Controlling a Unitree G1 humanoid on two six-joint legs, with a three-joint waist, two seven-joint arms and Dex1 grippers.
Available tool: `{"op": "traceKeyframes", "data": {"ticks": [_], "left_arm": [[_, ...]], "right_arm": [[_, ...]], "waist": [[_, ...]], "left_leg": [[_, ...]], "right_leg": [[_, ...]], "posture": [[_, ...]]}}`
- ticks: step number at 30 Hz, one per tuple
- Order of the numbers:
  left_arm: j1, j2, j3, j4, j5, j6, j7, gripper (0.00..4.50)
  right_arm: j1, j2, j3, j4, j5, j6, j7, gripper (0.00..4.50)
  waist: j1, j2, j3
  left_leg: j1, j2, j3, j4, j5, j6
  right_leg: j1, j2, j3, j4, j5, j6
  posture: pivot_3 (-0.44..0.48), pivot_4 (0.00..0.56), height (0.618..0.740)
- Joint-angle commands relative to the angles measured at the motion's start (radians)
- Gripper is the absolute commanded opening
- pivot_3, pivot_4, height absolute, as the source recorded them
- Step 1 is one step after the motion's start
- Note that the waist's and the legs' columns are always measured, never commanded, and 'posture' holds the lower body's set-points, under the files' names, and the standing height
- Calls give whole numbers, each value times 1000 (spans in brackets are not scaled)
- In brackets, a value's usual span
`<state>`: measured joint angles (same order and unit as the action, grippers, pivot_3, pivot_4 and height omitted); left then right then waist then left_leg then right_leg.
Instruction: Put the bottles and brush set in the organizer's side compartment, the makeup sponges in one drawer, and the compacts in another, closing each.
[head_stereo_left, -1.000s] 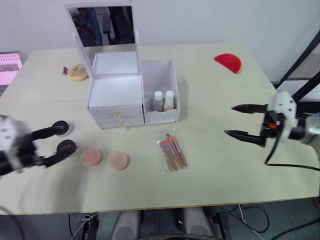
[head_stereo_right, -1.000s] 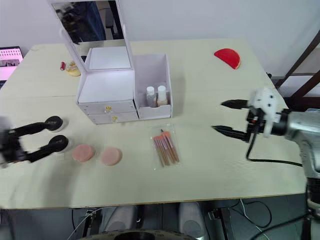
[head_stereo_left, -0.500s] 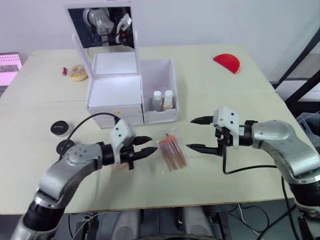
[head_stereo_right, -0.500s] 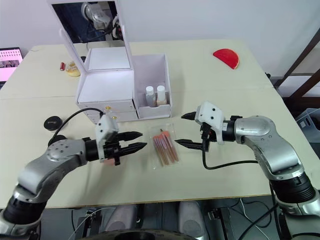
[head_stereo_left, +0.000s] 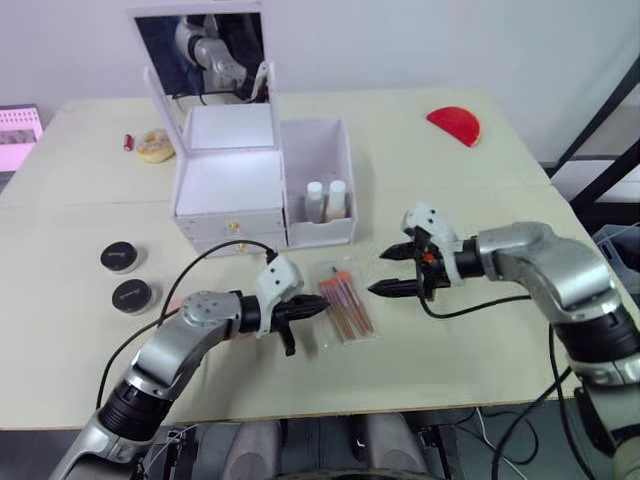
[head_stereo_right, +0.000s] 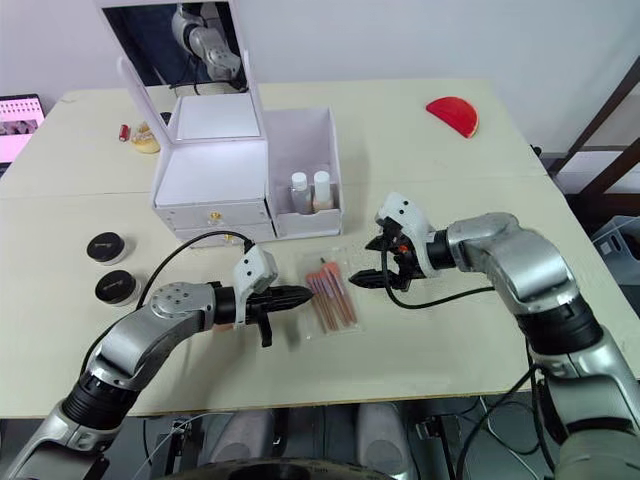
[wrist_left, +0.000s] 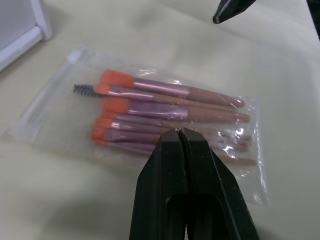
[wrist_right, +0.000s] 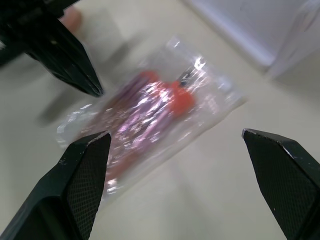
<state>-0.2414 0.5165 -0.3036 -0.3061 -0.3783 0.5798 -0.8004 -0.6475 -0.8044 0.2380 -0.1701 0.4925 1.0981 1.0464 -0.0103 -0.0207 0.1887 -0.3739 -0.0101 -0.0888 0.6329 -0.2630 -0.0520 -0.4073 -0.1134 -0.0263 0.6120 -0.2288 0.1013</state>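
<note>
Table (head_stereo_left: 480, 180): pale wood top. Red half-disc (head_stereo_left: 454, 125) lies at the far right of it. Tan ring-shaped object (head_stereo_left: 156, 145) sits far left, with a small red item (head_stereo_left: 130, 141) just beside it. Pink-screened device (head_stereo_left: 20, 134) at my far left edge.

Over the last second we see the left gripper (head_stereo_left: 314, 305) swing in from beside the compacts (head_stereo_left: 121, 257) to just off the brush set (head_stereo_left: 345, 302), its fingers going from spread wide to pressed together in the left wrist view. The right gripper (head_stereo_left: 388, 270) has come in from well out to its own side, and its still-spread fingertips now point at the packet's opposite edge, facing the left gripper's tips across it.
</note>
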Motion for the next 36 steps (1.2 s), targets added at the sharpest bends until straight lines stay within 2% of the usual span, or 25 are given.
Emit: {"op": "traceKeyframes", "data": {"ticks": [1, 5, 12, 20, 25, 32, 35, 36], "left_arm": [[-14, -11, -32, 25, 46, -45, -13, 50], [-20, -27, -45, 52, 65, -63, -23, 50], [-9, 13, -92, 81, 158, -85, -40, 50], [6, 27, -95, 68, 171, -85, -55, 50], [5, 23, -90, 72, 172, -85, -56, 50], [8, 25, -88, 71, 170, -82, -61, 50], [8, 26, -85, 74, 170, -84, -63, 0], [8, 27, -85, 73, 170, -83, -65, 0]], "right_arm": [[-84, 20, 7, 62, 80, 171, 39, 4500], [-135, 29, 58, 148, 90, 261, 46, 4500], [-195, 120, 64, 359, 90, 349, 18, 4500], [-213, 229, 65, 430, 90, 403, -35, 4500], [-226, 300, 18, 472, 99, 439, -74, 4500], [-229, 327, -21, 492, 102, 451, -96, 4500], [-223, 321, -13, 498, 100, 433, -98, 3579], [-222, 321, -13, 499, 100, 429, -98, 3124]], "waist": [[0, 0, 0], [0, 0, 0], [-1, 0, 0], [-7, 0, -6], [-8, 0, -9], [-8, 0, -10], [-8, 0, -10], [-7, 0, -10]], "left_leg": [[0, 0, 0, 0, 0, 0], [0, 0, 0, 0, 0, 0], [0, 0, 0, 0, 0, 0], [2, 1, 0, 0, 0, 0], [2, 1, 0, 0, 0, 0], [2, 1, 0, 0, 0, 0], [2, 1, 0, 0, 0, 0], [2, 1, 0, 0, 0, 0]], "right_leg": [[0, 0, 0, 0, 0, 0], [0, 0, 0, 0, 0, 1], [0, 0, 0, 0, 1, 2], [0, 1, 0, 2, 2, 4], [0, 1, 0, 3, 2, 4], [0, 2, 0, 3, 2, 4], [0, 2, 0, 3, 2, 4], [0, 2, 0, 3, 2, 4]], "posture": [[0, 150, 739], [0, 150, 739], [0, 150, 739], [0, 150, 739], [0, 150, 739], [0, 150, 739], [0, 150, 739], [0, 150, 739]]}}
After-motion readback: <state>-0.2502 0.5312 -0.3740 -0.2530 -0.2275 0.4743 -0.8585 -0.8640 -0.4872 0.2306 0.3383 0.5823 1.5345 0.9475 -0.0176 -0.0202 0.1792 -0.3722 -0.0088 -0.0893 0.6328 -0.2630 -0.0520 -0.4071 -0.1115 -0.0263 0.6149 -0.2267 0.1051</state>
